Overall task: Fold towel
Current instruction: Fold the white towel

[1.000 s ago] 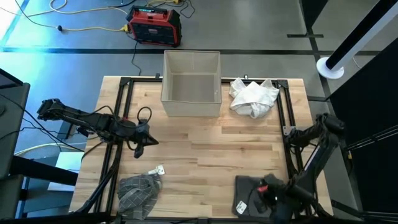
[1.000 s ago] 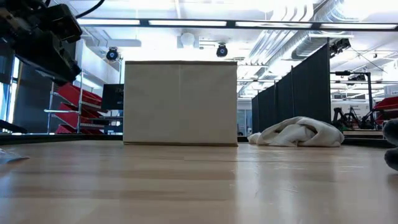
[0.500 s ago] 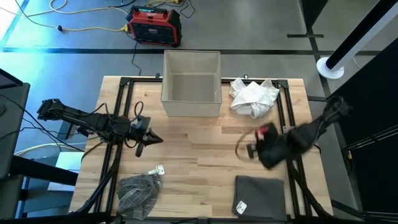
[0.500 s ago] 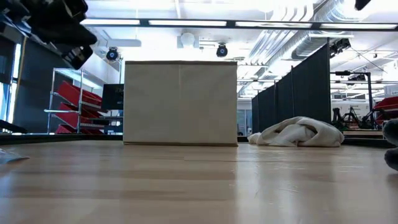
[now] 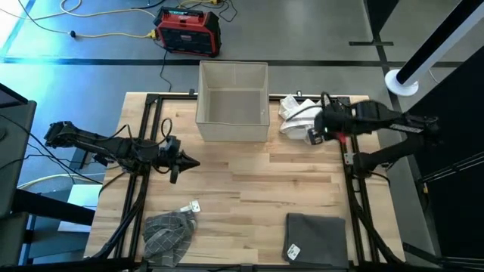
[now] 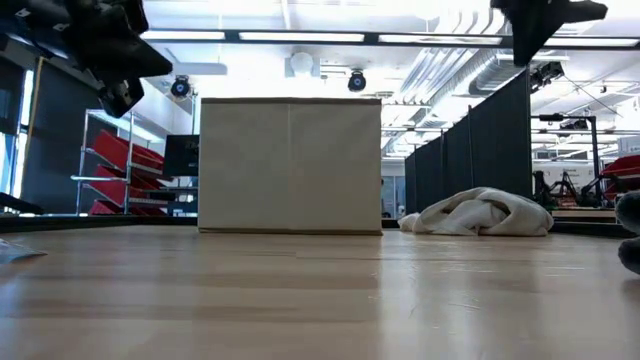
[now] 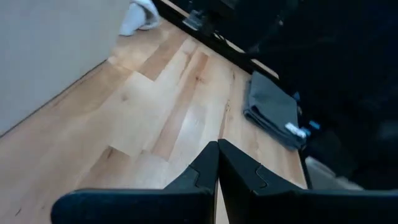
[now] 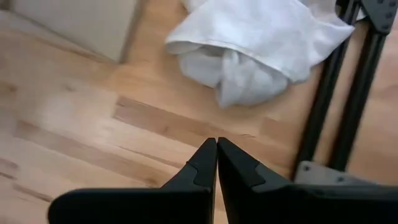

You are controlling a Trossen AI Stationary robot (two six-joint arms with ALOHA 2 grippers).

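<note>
A: Two arms, but only one is close. The right gripper (image 5: 311, 136) hangs above the table with its fingers pressed together, holding nothing, and the white towel (image 5: 301, 115) lies crumpled just ahead of its tips and below them, beside the fabric bin (image 5: 233, 102).

B: And the left gripper (image 5: 190, 162)?

A: Pinched closed as well, empty, well apart from the towel with the bin's corner roughly between them.

B: Does the heap have a long axis?

A: None that I can make out; in the right wrist view it is a rumpled mound (image 8: 261, 43) straight ahead of the fingers. I judge the right arm must open, then descend forward onto it.
</note>
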